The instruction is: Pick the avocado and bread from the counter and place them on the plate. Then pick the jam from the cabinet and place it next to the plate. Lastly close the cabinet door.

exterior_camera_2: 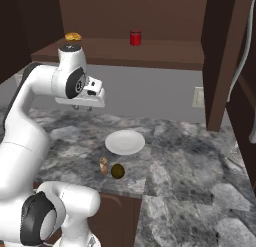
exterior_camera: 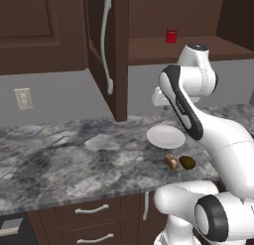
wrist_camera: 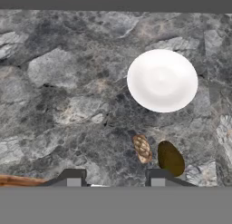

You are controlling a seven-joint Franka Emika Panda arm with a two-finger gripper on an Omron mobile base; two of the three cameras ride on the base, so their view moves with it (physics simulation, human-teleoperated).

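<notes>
Pincer (wrist_camera: 113, 178): your tips sit apart, gripping nothing, high above the bench (wrist_camera: 68, 105) | bread (wrist_camera: 142, 148) and avocado (wrist_camera: 171, 158) side by side near bench edge, just short of plate (wrist_camera: 162, 80) | jam (exterior_camera_2: 135, 38) on open cabinet shelf (exterior_camera_2: 165, 53)

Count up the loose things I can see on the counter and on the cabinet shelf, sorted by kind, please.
Plate: 1
Bread: 1
Avocado: 1
Red jam jar: 1
Orange item on the shelf's far end, too small to identify: 1
Total: 5
</notes>
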